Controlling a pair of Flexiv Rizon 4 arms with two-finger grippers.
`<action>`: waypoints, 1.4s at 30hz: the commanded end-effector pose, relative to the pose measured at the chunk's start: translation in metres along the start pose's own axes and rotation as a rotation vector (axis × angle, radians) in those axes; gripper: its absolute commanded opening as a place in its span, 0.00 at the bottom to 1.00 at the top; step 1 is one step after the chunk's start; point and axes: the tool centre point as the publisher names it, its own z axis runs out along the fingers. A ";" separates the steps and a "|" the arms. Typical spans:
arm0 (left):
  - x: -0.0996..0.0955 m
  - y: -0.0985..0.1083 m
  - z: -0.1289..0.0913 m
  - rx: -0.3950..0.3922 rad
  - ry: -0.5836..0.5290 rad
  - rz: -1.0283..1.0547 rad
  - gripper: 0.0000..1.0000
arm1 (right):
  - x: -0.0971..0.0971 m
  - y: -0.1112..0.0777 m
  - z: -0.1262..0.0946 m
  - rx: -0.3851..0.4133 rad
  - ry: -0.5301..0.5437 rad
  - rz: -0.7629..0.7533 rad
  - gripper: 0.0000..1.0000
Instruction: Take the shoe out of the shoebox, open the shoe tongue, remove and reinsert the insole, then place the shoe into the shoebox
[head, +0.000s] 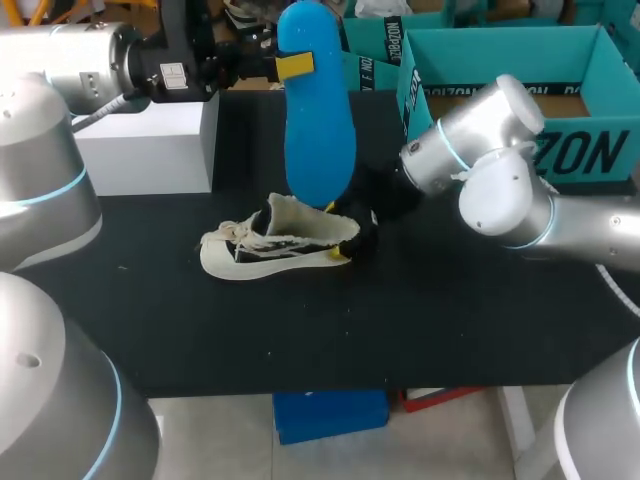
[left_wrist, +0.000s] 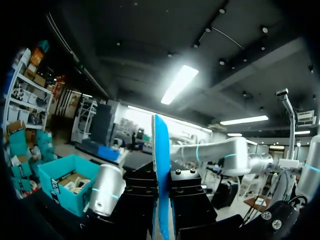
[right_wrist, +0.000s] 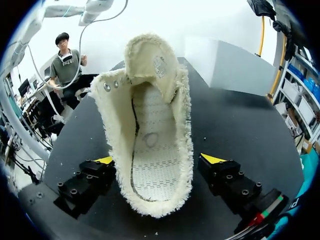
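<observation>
A cream shoe (head: 270, 245) with a black side lies on the black table (head: 450, 310), toe toward my left arm. Its tongue is pulled open and the bare woven footbed (right_wrist: 155, 165) shows, with no insole inside. The blue insole (head: 318, 140) hangs upright above the shoe's heel, and my left gripper (head: 293, 67) is shut on its upper end. In the left wrist view the insole (left_wrist: 161, 150) stands edge-on between the black fingers (left_wrist: 192, 200). My right gripper (right_wrist: 159, 160) straddles the heel (head: 345, 235), standing open with its fingers wide on either side.
The teal shoebox (head: 560, 90) stands open at the back right, behind my right arm (head: 500, 170). A white box (head: 150, 140) sits at the back left under my left arm.
</observation>
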 end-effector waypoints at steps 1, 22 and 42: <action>0.000 0.001 0.002 0.001 -0.005 0.001 0.00 | -0.001 0.012 -0.019 0.177 0.011 0.013 1.00; 0.000 0.001 0.002 0.001 -0.005 0.001 0.00 | 0.003 0.050 -0.034 0.549 -0.037 -0.032 1.00; 0.000 0.001 0.002 0.001 -0.005 0.001 0.00 | 0.006 0.062 -0.032 0.616 0.012 -0.056 1.00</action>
